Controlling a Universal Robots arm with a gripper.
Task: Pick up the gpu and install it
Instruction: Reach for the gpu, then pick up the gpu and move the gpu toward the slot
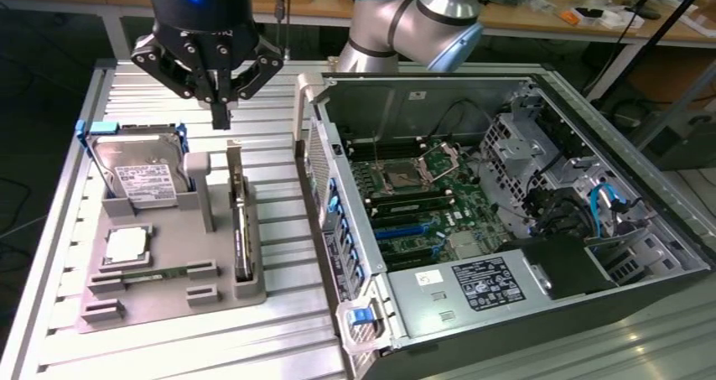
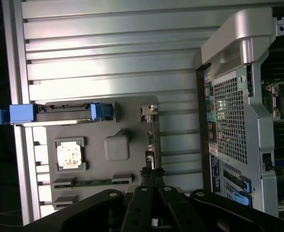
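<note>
The gripper (image 1: 220, 111) is hanging above the grey holder tray (image 1: 213, 292) with its fingers pressed together and nothing between them. It is touching no part. In the wrist view the gripper (image 2: 151, 178) is lining up over the thin top edge of the gpu (image 2: 150, 145), so the tool is standing over the card, well above it.

Task progress, judged from the present layout:
- Pick-up: not yet done. The gpu (image 1: 236, 225) is sitting in its slot in the holder tray, on the side nearest the computer case (image 1: 626, 254).
- Installation: not yet done. The case is lying open on its side and the motherboard (image 1: 417, 197) is showing its expansion slots without a card in them.
- Remaining: the whole job, grasp through seating.

Orientation of the gpu: the card is standing on its long edge, so it is presenting only a narrow dark strip from above. Its long axis is running from the near side of the slatted table (image 1: 280, 338) toward the far side in the exterior view, roughly parallel to the adjacent wall of the case. The silvery end bracket (image 2: 149, 112) appears to be pointing toward the far side, at the same end as the hard drive (image 1: 140, 177).

Other parts in the tray are lying on the exterior view's left of the card: the hard drive, a processor chip (image 1: 126, 246) and a memory stick (image 1: 151, 273)
</note>
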